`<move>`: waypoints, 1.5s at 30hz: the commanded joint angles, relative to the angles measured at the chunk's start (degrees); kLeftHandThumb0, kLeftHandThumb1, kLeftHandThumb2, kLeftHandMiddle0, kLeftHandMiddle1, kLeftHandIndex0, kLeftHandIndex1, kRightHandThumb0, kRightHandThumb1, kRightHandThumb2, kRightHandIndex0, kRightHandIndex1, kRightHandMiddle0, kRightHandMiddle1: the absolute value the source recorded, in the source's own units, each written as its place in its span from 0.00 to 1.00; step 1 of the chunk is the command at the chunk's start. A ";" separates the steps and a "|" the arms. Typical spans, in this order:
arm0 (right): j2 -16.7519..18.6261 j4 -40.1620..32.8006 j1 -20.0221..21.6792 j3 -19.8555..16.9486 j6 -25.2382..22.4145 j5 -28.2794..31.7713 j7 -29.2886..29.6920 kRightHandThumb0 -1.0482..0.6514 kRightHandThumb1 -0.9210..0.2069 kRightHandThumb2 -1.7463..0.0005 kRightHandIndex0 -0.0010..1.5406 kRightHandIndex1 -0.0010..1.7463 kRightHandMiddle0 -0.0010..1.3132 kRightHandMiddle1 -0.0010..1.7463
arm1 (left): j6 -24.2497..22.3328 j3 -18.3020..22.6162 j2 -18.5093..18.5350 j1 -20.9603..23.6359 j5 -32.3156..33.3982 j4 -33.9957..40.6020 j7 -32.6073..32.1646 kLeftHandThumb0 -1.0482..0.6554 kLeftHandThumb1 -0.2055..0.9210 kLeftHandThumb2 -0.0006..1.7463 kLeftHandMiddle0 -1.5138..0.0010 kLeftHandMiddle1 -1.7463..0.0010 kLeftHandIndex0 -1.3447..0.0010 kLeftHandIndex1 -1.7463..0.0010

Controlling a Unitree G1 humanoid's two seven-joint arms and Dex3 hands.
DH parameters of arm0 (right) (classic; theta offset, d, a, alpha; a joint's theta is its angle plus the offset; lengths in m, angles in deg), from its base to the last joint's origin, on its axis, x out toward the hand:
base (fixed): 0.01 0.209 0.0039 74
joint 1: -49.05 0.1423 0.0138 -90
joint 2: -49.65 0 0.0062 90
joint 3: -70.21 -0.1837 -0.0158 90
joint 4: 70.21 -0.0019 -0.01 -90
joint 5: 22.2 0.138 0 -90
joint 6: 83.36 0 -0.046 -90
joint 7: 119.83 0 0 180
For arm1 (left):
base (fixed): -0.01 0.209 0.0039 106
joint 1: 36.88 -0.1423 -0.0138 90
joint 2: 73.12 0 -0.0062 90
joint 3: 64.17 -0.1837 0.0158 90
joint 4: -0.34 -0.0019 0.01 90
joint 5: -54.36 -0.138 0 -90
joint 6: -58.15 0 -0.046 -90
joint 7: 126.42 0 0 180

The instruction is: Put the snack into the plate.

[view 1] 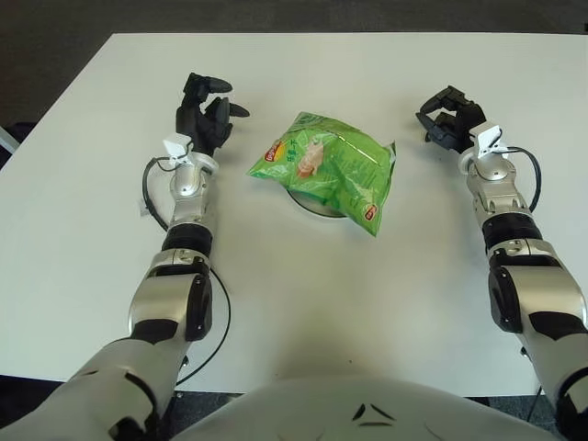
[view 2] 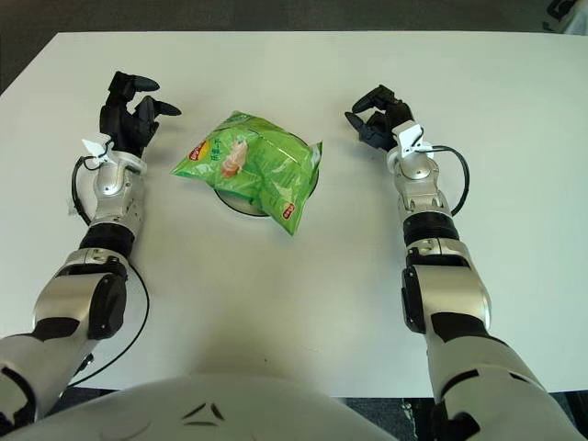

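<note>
A green snack bag (view 1: 328,167) lies flat on top of a small white plate (view 1: 310,207), covering most of it; only the plate's near rim shows below the bag. My left hand (view 1: 208,108) is raised to the left of the bag, a short gap away, fingers mostly closed and holding nothing. My right hand (view 1: 447,116) hangs to the right of the bag, fingers loosely curled with nothing in them.
The white table (view 1: 303,303) spreads wide around the plate. Its far edge (view 1: 340,35) meets a dark floor. A thin black cable loops beside my left forearm (view 1: 152,188).
</note>
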 commanded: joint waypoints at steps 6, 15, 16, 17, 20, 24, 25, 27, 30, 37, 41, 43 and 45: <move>1.86 4.08 -5.64 0.93 -3.01 -1.07 -0.45 0.40 0.00 0.83 0.45 0.96 0.34 0.86 | -2.47 0.25 -1.91 -3.89 -1.51 -1.85 -4.30 0.41 1.00 0.22 0.53 0.09 0.74 0.08; 2.68 3.91 -6.28 0.57 -2.17 -0.97 1.48 0.40 0.00 0.84 0.45 0.97 0.35 0.85 | -5.99 0.94 -2.56 -4.75 3.19 -2.67 4.84 0.41 1.00 0.25 0.54 0.03 0.78 0.05; 2.76 3.88 -6.33 0.50 -2.09 -0.92 1.65 0.40 0.00 0.84 0.45 0.97 0.35 0.85 | -6.10 1.02 -2.60 -4.83 3.27 -2.65 5.21 0.41 1.00 0.25 0.55 0.03 0.78 0.04; 2.90 3.85 -6.43 0.35 -1.88 -0.84 1.98 0.40 0.00 0.84 0.45 0.97 0.35 0.85 | -6.12 1.01 -2.61 -4.93 3.16 -2.59 5.45 0.41 1.00 0.25 0.55 0.02 0.79 0.04; 3.27 3.66 -6.65 -0.09 -1.34 -0.60 2.92 0.40 0.00 0.84 0.45 0.97 0.35 0.85 | -6.07 0.75 -2.49 -5.17 2.63 -2.26 5.78 0.41 1.00 0.25 0.55 0.02 0.79 0.04; 4.16 3.66 -7.15 -1.15 0.43 -0.02 4.49 0.40 0.00 0.84 0.45 0.98 0.35 0.85 | -5.46 0.09 -2.25 -5.68 1.41 -1.95 5.61 0.41 1.00 0.26 0.55 0.01 0.80 0.03; 4.37 3.67 -7.30 -1.41 0.97 0.12 4.79 0.40 0.00 0.84 0.45 0.98 0.35 0.85 | -5.39 -0.03 -2.24 -5.82 1.22 -1.86 5.54 0.41 1.00 0.26 0.55 0.01 0.80 0.03; 4.91 3.77 -7.63 -2.15 2.57 0.64 5.36 0.40 0.00 0.84 0.45 0.98 0.35 0.85 | -5.36 -0.27 -2.17 -6.12 0.76 -1.57 5.34 0.41 0.99 0.27 0.56 0.01 0.80 0.03; 5.46 4.15 -7.86 -2.83 4.65 1.27 5.86 0.40 0.00 0.84 0.45 0.98 0.35 0.85 | -5.49 -0.43 -2.10 -6.29 0.23 -1.31 5.12 0.41 0.99 0.27 0.56 0.01 0.80 0.03; 6.89 4.98 -8.86 -4.22 10.49 2.14 6.73 0.40 0.00 0.82 0.46 0.99 0.33 0.87 | -6.55 -1.01 -1.65 -6.87 -0.80 0.26 4.71 0.41 0.99 0.28 0.56 0.01 0.80 0.02; 7.39 4.93 -9.33 -4.65 12.02 2.03 7.22 0.40 0.05 0.75 0.47 1.00 0.30 0.90 | -6.98 -1.32 -1.46 -7.20 -1.22 0.90 4.55 0.41 0.99 0.28 0.57 0.01 0.81 0.02; 7.62 4.88 -9.68 -4.80 12.83 1.98 7.53 0.40 0.06 0.72 0.48 1.00 0.29 0.92 | -7.03 -1.46 -1.39 -7.48 -1.35 1.11 4.54 0.41 0.99 0.28 0.57 0.01 0.81 0.02; 7.82 4.86 -10.00 -4.96 13.77 1.98 7.93 0.40 0.07 0.70 0.48 1.00 0.28 0.93 | -7.19 -1.60 -1.32 -7.67 -1.53 1.33 4.45 0.41 0.99 0.28 0.57 0.01 0.81 0.02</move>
